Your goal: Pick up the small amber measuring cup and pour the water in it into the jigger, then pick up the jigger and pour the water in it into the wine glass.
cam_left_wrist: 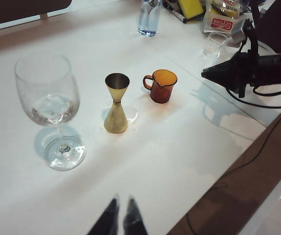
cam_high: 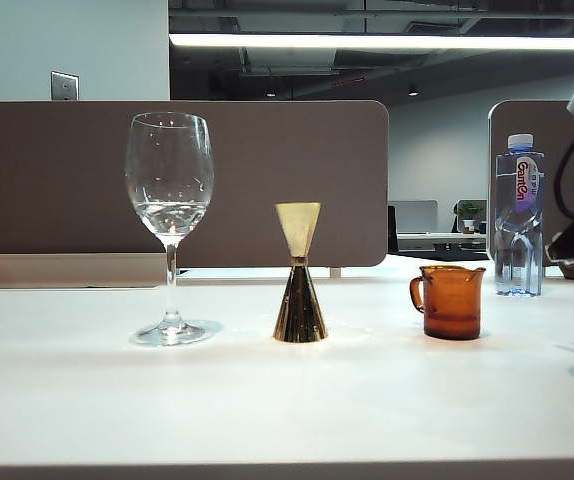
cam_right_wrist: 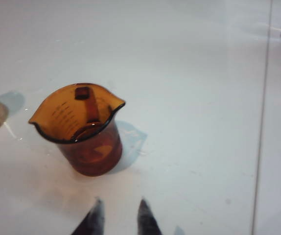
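The small amber measuring cup (cam_high: 450,300) stands upright on the white table, right of the gold jigger (cam_high: 299,275). The wine glass (cam_high: 170,230) stands furthest left with a little water in its bowl. In the right wrist view the cup (cam_right_wrist: 89,142) sits just beyond my right gripper (cam_right_wrist: 120,201), whose tips are apart with nothing between them. The left wrist view shows the wine glass (cam_left_wrist: 47,98), jigger (cam_left_wrist: 116,105) and cup (cam_left_wrist: 161,85) in a row, with the right gripper (cam_left_wrist: 205,74) pointing at the cup from the side. My left gripper (cam_left_wrist: 122,201) hangs back from the vessels, tips together and empty.
A clear water bottle (cam_high: 519,215) with a white cap stands behind and right of the cup. Packets, a yellow object and a clear plastic cup (cam_left_wrist: 214,44) lie at the table's far side. The brown table edge (cam_left_wrist: 219,196) runs near my left gripper. Partition panels stand behind.
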`<state>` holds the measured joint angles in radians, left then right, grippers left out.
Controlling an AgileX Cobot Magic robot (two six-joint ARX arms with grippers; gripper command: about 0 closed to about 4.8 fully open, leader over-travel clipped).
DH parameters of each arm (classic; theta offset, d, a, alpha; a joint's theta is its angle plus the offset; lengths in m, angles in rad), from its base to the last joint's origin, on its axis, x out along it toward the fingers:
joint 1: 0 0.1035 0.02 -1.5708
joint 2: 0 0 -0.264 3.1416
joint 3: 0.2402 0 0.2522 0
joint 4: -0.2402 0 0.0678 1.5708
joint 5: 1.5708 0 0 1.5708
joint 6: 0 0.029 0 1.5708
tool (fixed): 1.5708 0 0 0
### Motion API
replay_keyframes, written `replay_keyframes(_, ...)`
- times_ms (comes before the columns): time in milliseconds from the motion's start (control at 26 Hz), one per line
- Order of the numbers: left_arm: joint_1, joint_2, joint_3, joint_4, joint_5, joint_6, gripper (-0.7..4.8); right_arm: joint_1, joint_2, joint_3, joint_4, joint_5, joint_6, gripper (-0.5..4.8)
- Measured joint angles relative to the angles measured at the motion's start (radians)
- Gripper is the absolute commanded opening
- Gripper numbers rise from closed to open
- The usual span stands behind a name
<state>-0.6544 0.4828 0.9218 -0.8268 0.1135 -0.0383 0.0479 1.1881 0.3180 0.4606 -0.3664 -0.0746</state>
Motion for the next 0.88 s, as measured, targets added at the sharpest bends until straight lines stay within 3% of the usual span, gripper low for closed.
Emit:
replay_keyframes(230, 0.000, 0.000, 0.000, 0.000, 0.000, 0.000, 0.26, 0.105, 0.098, -0.036, 0.132, -0.014, -0.044, 1.71)
replay_keyframes(499, 0.000, 0.000, 0.000, 0.000, 0.000, 0.000, 0.26, 0.121, 0.315, -0.008, 0.283, -0.012, -0.077, 3.21)
replay_keyframes(883, 0.000, 0.000, 0.000, 0.000, 0.000, 0.000, 0.26, 0.121, 0.492, 0.126, 0.340, -0.031, -0.076, 3.75)
